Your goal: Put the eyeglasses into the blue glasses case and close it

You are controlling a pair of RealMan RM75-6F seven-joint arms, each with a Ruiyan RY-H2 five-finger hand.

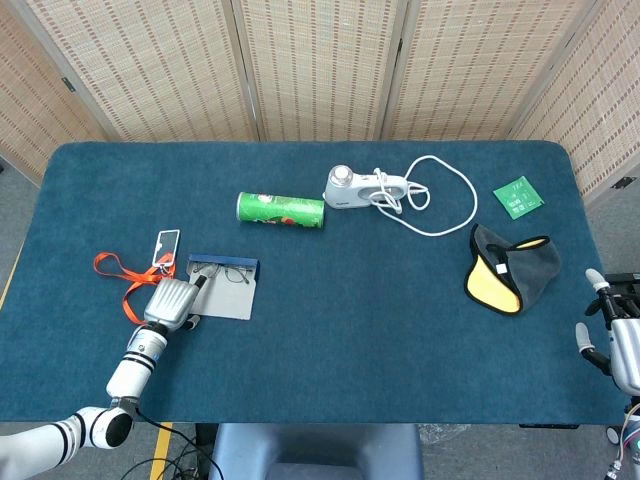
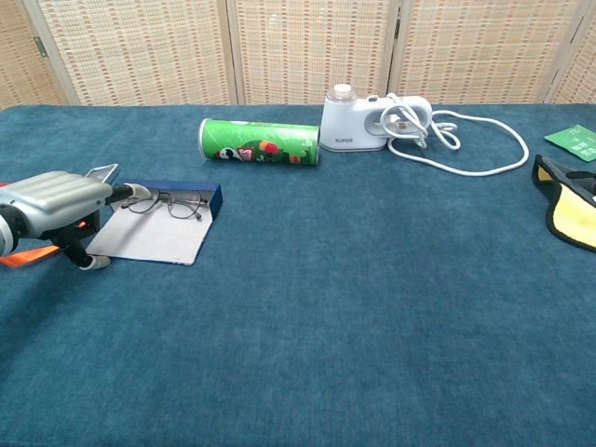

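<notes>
The blue glasses case point(image 1: 222, 262) point(image 2: 212, 197) lies open at the table's left, its grey lid point(image 1: 225, 302) point(image 2: 154, 240) flat toward the near edge. Thin-framed eyeglasses point(image 1: 228, 273) point(image 2: 169, 204) lie in the blue tray. My left hand point(image 1: 170, 303) point(image 2: 54, 197) sits just left of the case, back upward. One fingertip reaches the tray's left end and the thumb hangs by the lid's near left corner; it holds nothing. At the table's near right corner, my right hand point(image 1: 612, 345) hovers with its fingers spread, far from the case.
A green chip can point(image 1: 281, 209) point(image 2: 259, 142) lies behind the case. A white appliance point(image 1: 355, 188) point(image 2: 363, 123) with a looped cord stands at mid-back. A red lanyard point(image 1: 120, 268) with a card lies left of the case. A grey-yellow pouch point(image 1: 510, 268) and a green card point(image 1: 519, 196) lie right.
</notes>
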